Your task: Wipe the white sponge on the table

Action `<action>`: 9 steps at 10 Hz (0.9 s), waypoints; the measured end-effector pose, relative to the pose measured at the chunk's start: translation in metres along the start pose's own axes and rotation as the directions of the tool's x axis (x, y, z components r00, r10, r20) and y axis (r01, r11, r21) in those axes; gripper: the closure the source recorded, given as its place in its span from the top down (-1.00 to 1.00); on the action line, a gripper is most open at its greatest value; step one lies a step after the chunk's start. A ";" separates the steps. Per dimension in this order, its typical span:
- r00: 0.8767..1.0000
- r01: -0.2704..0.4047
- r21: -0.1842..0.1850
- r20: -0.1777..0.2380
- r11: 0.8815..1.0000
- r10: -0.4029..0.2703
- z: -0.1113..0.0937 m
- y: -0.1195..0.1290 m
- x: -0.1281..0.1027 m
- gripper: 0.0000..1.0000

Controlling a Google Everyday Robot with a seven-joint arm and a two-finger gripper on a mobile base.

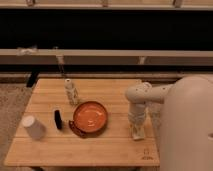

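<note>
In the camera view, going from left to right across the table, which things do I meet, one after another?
White upturned cup → small black object → patterned bottle → orange bowl → gripper, shut on the white sponge near the right edge of the table.
</note>
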 end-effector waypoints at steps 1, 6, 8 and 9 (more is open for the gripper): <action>1.000 0.013 0.001 0.008 1.000 -0.013 -0.004 0.010 -0.007 -1.00; 0.988 0.145 0.022 0.046 0.989 -0.146 -0.025 0.075 -0.027 -1.00; 0.980 0.194 0.029 0.039 0.981 -0.195 -0.025 0.087 -0.020 -1.00; 0.974 0.223 0.033 0.023 0.974 -0.224 -0.022 0.092 -0.009 -1.00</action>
